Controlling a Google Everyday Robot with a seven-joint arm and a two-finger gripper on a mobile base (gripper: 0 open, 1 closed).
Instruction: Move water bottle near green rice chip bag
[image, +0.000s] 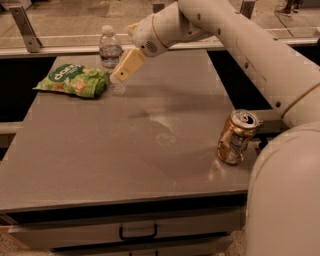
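Observation:
The water bottle (110, 54) stands upright at the far left of the table, clear and ribbed with a white cap. Its base is just right of the green rice chip bag (74, 79), which lies flat and crinkled. My gripper (121, 74) hangs right beside the bottle, on its right side and a little in front of it. It is open and holds nothing. One cream finger (128, 64) shows, slanting down to the left; part of the other shows above it. The bottle stands free of the gripper.
A gold drink can (236, 137) stands near the table's right front edge. The grey table top (150, 145) has a drawer with a handle (138, 232) below its front edge. My white arm fills the right side, and a rail runs behind the table.

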